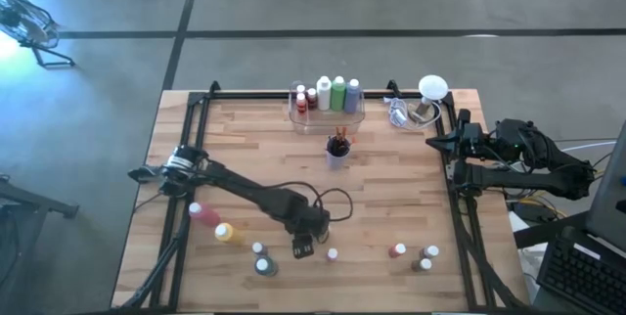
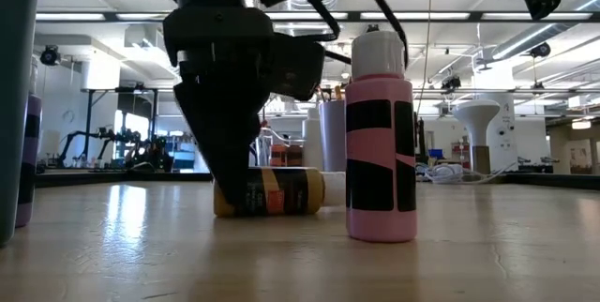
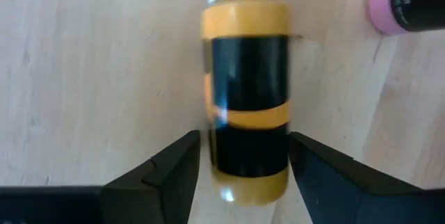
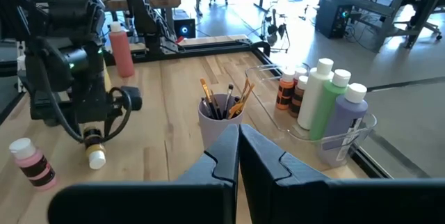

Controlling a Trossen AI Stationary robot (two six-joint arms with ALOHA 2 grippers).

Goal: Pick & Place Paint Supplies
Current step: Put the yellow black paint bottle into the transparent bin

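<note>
Big open workshop room with a grey concrete floor (image 1: 411,2) crossed by dark lines, and in the low view you can see ceiling lights and benches way back behind everything. The table (image 1: 391,198) is light wood planks with a black frame around the edge. The left arm reaches in from the left edge toward the near-middle, and its left hand (image 3: 243,158) points down over a yellow paint bottle (image 3: 247,106) lying on its side, fingers spread on either side of it and not squeezing. The right arm is parked off the right edge, right hand (image 4: 238,147) pressed together with nothing in it. At the far edge a clear bin (image 1: 326,112) holds 3 taller bottles plus some small ones, and just in front of it is a cup of paintbrushes (image 1: 338,149). A pink bottle (image 2: 380,138) stands upright near the yellow one. More small bottles (image 1: 416,253) are scattered along the near edge.
</note>
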